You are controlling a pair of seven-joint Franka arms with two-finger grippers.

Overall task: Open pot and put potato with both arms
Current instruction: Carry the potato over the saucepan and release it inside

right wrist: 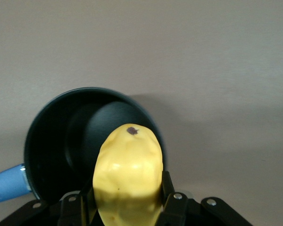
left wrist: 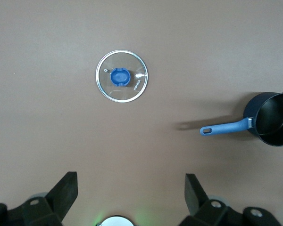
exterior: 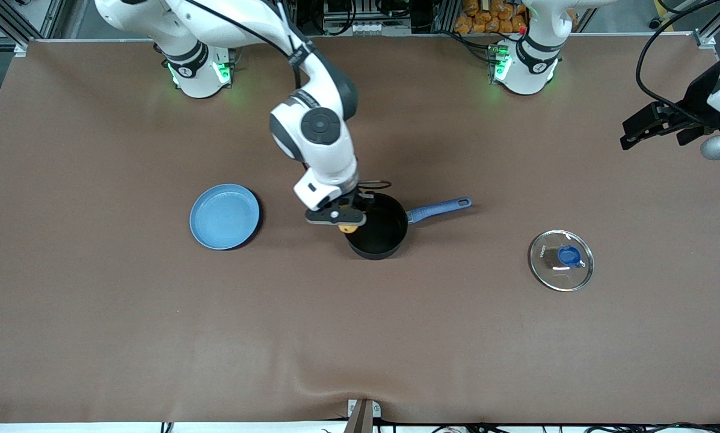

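Right end effector (exterior: pixel 346 224) clamped on the potato (right wrist: pixel 127 176), smooth, oval, yellow, one dark speck at its tip; held over the rim of the pot (exterior: pixel 376 231). Pot round, black, uncovered, nothing seen inside; long blue handle (exterior: pixel 439 208) pointed toward the left arm's end. Glass lid (exterior: pixel 561 260), blue knob, laid flat on brown worktop (exterior: pixel 95 331), well apart from pot. Light-blue plate (exterior: pixel 224 216) toward the right arm's end. Left end effector (left wrist: pixel 129 193) waiting aloft, fingers spread apart

Uncovered black pot (exterior: pixel 376 231) on table; yellow potato (exterior: pixel 348 228) gripped above its rim.
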